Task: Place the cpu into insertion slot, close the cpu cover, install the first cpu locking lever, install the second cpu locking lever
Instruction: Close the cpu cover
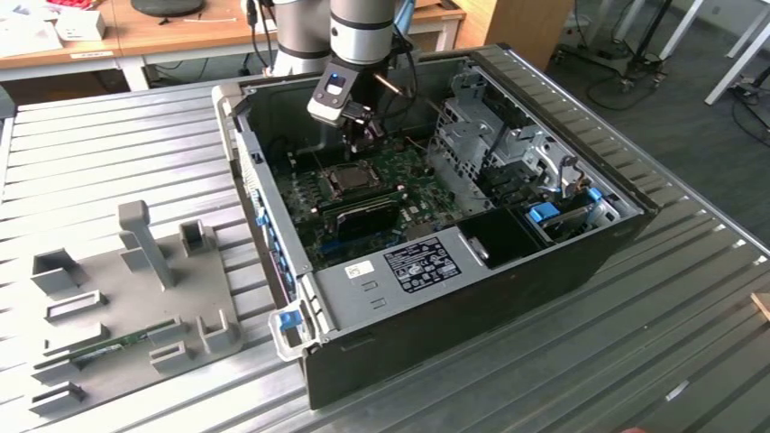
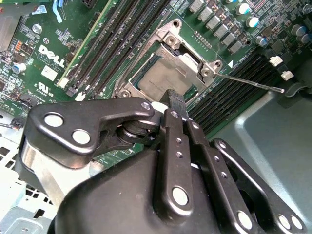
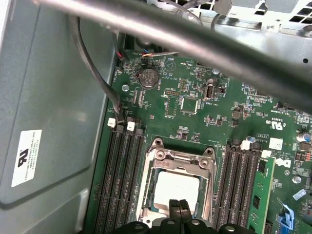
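We see the open dark-grey metal computer case (image 1: 409, 325) lying on its side on the ribbed steel table (image 1: 108, 153), so the green motherboard (image 3: 195, 122) faces up and the arm can reach it from above. The small flat square cpu with its dull grey metal top (image 3: 178, 187) already sits in the square silver-rimmed insertion slot (image 1: 348, 179), level with the board. The thin silvery cpu cover with the cut-out middle (image 3: 181, 158) appears to lie flat around the chip, which we judge keeps it seated. In the second wrist view a thin steel wire locking lever (image 2: 248, 81) sticks out free from one corner of the socket, so we judge the locking unfinished.

The black two-fingered gripper (image 3: 179, 207) hangs directly over the socket's edge. Its fingers are pressed together with only a hairline seam between them, and we see nothing pinched there. The tips are just at the rim of the cover; we cannot tell whether they touch it.
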Robot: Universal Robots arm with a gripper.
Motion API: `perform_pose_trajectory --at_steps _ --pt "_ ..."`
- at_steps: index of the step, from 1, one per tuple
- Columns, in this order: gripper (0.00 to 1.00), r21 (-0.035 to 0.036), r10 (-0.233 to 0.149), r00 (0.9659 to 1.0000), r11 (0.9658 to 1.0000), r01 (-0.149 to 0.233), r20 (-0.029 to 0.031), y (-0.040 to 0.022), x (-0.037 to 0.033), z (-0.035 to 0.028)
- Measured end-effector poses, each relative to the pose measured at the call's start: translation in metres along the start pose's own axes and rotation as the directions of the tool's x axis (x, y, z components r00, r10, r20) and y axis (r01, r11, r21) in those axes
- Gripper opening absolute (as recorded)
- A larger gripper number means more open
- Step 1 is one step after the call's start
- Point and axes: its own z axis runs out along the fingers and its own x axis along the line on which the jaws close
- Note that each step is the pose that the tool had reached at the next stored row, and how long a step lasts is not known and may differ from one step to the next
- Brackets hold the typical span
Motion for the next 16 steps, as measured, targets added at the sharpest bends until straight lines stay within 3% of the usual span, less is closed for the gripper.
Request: perform_pose_trajectory --at_steps 10,16 --pt "0.11 0.0 -0.005 1.0 1.0 0.005 -0.0001 0.0 0.0 0.0" --pt "0.11 0.0003 -0.065 0.9979 0.9979 0.065 -0.0012 0.0 0.0 0.0001"
